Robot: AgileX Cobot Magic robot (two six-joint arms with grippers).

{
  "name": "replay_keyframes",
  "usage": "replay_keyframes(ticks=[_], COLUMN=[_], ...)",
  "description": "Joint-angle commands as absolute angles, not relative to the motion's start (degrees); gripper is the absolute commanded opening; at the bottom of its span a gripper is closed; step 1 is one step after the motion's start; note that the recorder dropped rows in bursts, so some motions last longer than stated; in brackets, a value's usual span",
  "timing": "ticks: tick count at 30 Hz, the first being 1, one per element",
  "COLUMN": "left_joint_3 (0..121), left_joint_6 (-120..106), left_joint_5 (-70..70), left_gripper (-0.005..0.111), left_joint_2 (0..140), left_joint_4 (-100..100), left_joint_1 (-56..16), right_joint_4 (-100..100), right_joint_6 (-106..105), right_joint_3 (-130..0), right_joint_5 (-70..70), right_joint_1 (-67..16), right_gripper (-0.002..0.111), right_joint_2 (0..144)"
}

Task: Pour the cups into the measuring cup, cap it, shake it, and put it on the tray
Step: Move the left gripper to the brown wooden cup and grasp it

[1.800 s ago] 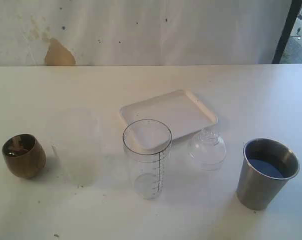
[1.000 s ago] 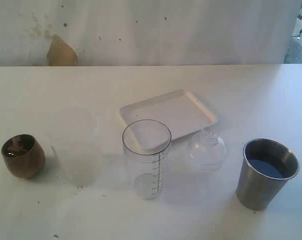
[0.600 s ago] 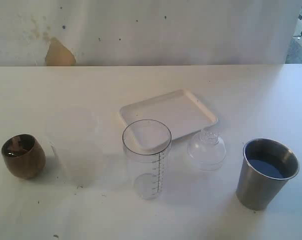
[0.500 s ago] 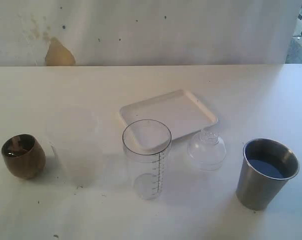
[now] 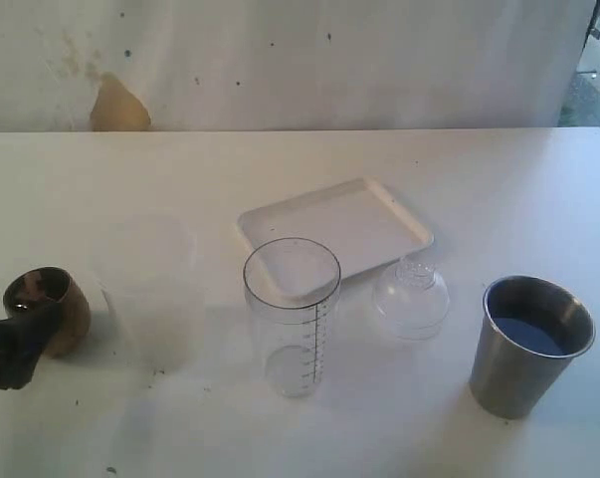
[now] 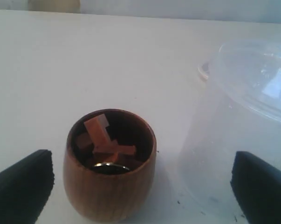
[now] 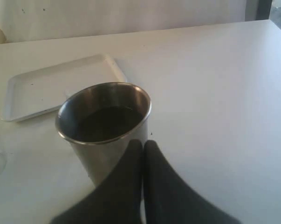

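Left gripper (image 6: 141, 184), jaws spread, flanks wooden cup (image 6: 110, 200); right gripper (image 7: 143, 177) clenched empty by tumbler (image 7: 103, 126). Measuring cup (image 5: 292, 319) empty, uncapped; every step remains.

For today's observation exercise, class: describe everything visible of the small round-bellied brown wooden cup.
The small round-bellied brown wooden cup stands upright on the white table beside the frosted translucent plastic cup. Smooth grained wood, open mouth; orange-brown blocky pieces and something shiny lie inside. The open left gripper straddles it without touching.
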State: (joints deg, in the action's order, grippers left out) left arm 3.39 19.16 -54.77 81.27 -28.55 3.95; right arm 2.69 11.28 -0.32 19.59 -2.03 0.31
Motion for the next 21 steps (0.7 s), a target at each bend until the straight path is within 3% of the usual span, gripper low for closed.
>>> replay_keyframes(ticks=[1, 21], left_joint_3=[5.2, 12.9], left_joint_6=[16.7, 8.2], left_joint_5=[-56.6, -65.4], left_gripper=[0.098, 0.098], left_joint_2=[87.3, 109.4], left_joint_4=[-29.6, -28.8], left_joint_1=[3.9, 3.9], right_joint_4=[2.9, 2.9], right_joint_6=[11.3, 11.3], right_joint_3=[0.0, 0.0], right_joint_5=[19.6, 19.6], right_joint_1=[-2.3, -2.3], right_gripper=[0.0, 0.0], right_joint_2=[0.0, 0.0])
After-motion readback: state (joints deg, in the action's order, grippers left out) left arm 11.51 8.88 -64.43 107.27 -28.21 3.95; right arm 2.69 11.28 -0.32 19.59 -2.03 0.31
